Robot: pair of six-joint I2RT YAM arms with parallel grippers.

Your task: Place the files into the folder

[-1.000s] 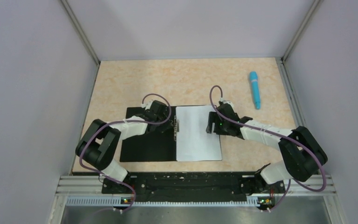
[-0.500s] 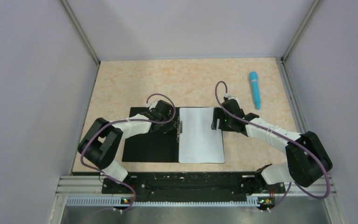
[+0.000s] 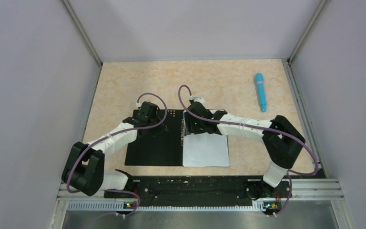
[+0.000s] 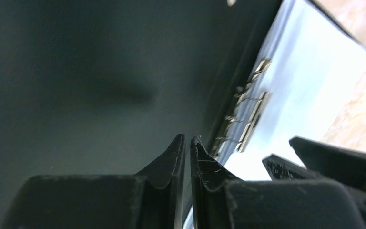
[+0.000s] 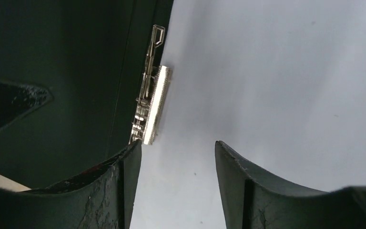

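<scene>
White paper first, says Ana: where does it lie?

Bo: The files [image 3: 206, 151] lie flat on the right half of the open folder [image 3: 151, 148], which is spread black side up on the desk [image 3: 209, 81]. The sheet's left edge runs along the metal clip [image 5: 153, 107] at the spine. Whether the clip pinches the paper, I cannot tell.

Ana: And the arms?

Bo: The right fingers [image 5: 119, 186] stand apart just above the sheet, close beside the clip, with nothing between them. The left fingers [image 4: 169, 164] are all but closed, only a slit between the tips, over the bare left half and holding nothing. The blue pen [image 3: 260, 91] lies well apart, at the far right.

Ana: How will the paper behave?

Bo: I'd judge it light and floppy, and likely to skate on that smooth lining. A pinch at a corner would probably curl or crease it. Pressing down on its face and sliding it should square it better (a free edge works too, if one lifts).

Ana: And the folder?

Bo: Stiffer, I think, though thin. I'd take the left cover at its outer edge, away from the spine, and swing it over. The risk is the sheet shifting as the cover comes down.
</scene>
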